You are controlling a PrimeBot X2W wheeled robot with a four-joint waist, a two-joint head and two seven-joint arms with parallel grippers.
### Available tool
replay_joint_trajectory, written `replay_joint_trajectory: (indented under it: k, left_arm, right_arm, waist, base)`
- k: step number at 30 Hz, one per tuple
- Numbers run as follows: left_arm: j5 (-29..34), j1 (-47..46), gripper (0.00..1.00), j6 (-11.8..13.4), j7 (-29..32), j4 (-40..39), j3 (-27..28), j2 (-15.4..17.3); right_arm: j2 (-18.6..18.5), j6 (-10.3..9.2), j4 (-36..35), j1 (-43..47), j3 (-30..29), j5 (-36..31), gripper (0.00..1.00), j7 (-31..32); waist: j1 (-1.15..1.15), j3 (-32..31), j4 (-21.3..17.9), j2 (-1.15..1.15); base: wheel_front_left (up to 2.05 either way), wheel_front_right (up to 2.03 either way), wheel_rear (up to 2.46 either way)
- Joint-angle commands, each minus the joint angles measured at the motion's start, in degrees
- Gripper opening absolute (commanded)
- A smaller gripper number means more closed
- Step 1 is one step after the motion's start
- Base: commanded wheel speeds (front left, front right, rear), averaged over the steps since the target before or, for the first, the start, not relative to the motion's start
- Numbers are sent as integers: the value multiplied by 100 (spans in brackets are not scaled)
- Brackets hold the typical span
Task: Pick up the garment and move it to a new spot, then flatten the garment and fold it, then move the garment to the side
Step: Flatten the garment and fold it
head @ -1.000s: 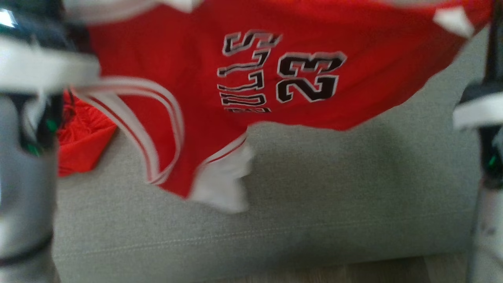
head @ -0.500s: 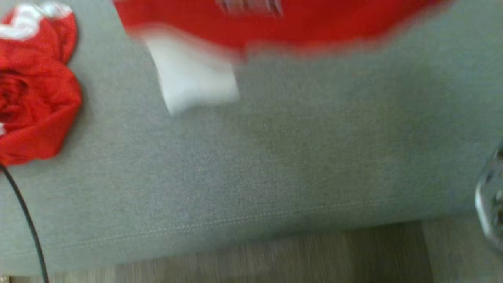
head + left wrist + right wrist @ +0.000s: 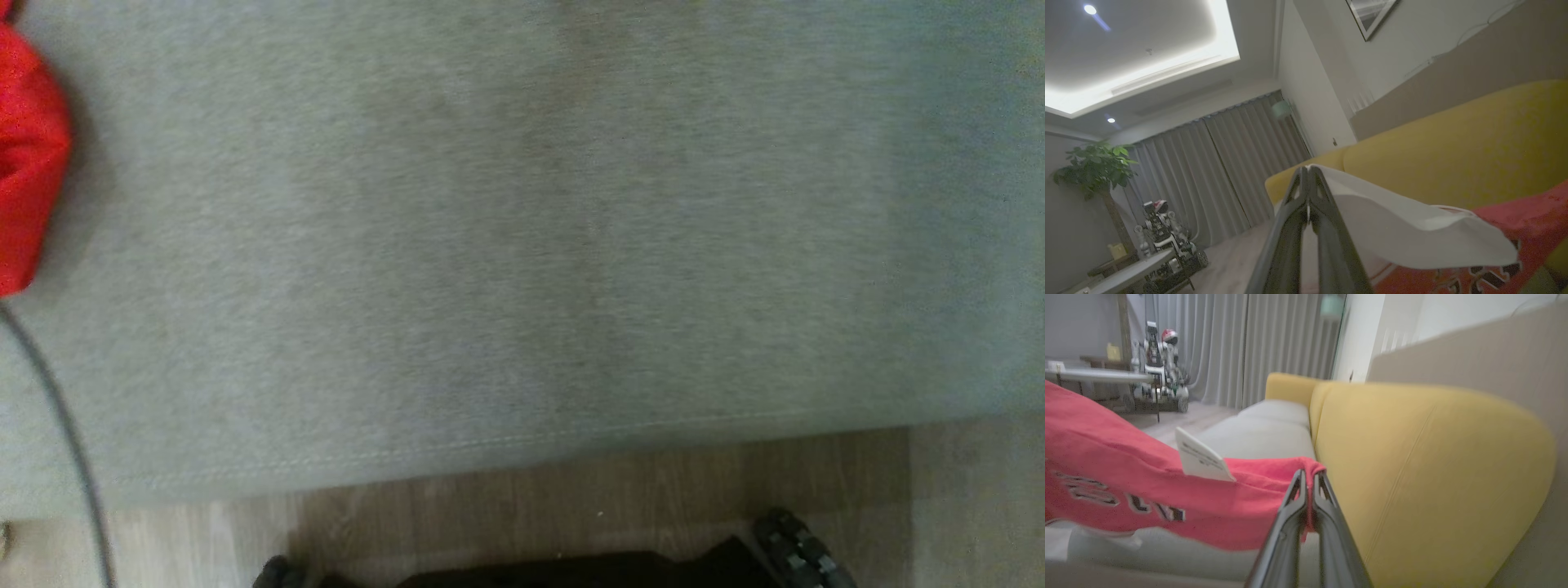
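Observation:
The garment is a red jersey (image 3: 1126, 465) with black-and-white lettering, white trim and a white tag (image 3: 1202, 457). It hangs stretched between my two grippers above the grey sofa seat (image 3: 522, 245). My right gripper (image 3: 1309, 473) is shut on a red edge of the jersey. In the left wrist view, my left gripper (image 3: 1308, 169) is shut on the white trim (image 3: 1392, 220), and the red cloth (image 3: 1515, 220) trails off to the right.
A second, crumpled red cloth (image 3: 24, 163) lies at the seat's left edge. A thin cable (image 3: 65, 441) runs down past it. The yellow sofa back (image 3: 1412, 457) rises behind the seat. Wooden floor (image 3: 571, 498) and my dark base (image 3: 571, 572) lie below the seat's front edge.
The head camera has swung, so the whole picture shifted. The held jersey rose out past the picture's top edge, and the crumpled red cloth slid toward the left edge.

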Motion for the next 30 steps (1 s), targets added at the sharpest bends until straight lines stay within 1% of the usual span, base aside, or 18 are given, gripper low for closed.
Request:
replay_joint_trajectory:
  k: [1, 4, 6, 7, 10, 12, 17, 20, 24, 27, 30]
  left_arm:
    - [-181, 371, 0, -104, -5, -215, 53, 216]
    - [-538, 1278, 0, -291, -5, -215, 38, 174]
    - [-792, 1951, 0, -372, -5, -367, 24, 146]
    - [-792, 1951, 0, -372, -5, -367, 24, 146]
    - [-1176, 3124, 0, -424, -5, -798, 61, 73]
    - [-1456, 3922, 0, -442, -6, -1045, 90, 57]
    - [-2301, 5732, 0, -457, 25, -1549, 204, -10]
    - [-2630, 6602, 0, -372, 228, -1909, 272, 62]
    - [-3012, 7591, 0, -136, 521, -2539, 393, 121]
    - [-3284, 8231, 0, 54, 729, -3089, 480, 143]
    - [-3547, 8845, 0, 243, 968, -3643, 538, 168]
  right_arm:
    - [-13, -1, 109, 60, -75, -83, 0, -13]
    - [-63, -1, 718, 343, -207, -110, 0, 94]
    - [-94, -1, 1129, 574, -276, -67, 0, 273]
    - [-94, -1, 1129, 574, -276, -67, 0, 273]
    - [-145, -1, 1707, 949, -340, 189, 0, 526]
    - [-186, -1, 1995, 1211, -263, 351, 0, 601]
    - [-249, -1, 2343, 1948, 43, 897, 0, 577]
    - [-271, -1, 2388, 2433, 359, 1256, 0, 516]
    - [-296, -1, 2243, 3133, 808, 1816, 0, 493]
    - [-416, -1, 1812, 3774, 1162, 2292, 0, 492]
    - [-635, -1, 1069, 4596, 1444, 2846, 0, 609]
  waist:
    - [-2, 126, 240, 0]
    - [-2, 27, 321, 0]
    - [-2, -113, 367, 0]
    - [-2, -113, 367, 0]
    - [-2, -443, 419, 0]
    - [-2, -668, 426, 0]
    - [-2, -1282, 473, 0]
    - [-2, -1622, 474, 0]
    - [-2, -1960, 512, 0]
    - [-2, -2157, 545, 0]
    - [-2, -2352, 570, 0]
  base:
    - [0, 0, 0]
    - [0, 0, 0]
    - [0, 0, 0]
    - [0, 0, 0]
    - [0, 0, 0]
    - [0, 0, 0]
    - [0, 0, 0]
    - [0, 0, 0]
    - [0, 0, 0]
    - [0, 0, 0]
    - [0, 0, 0]
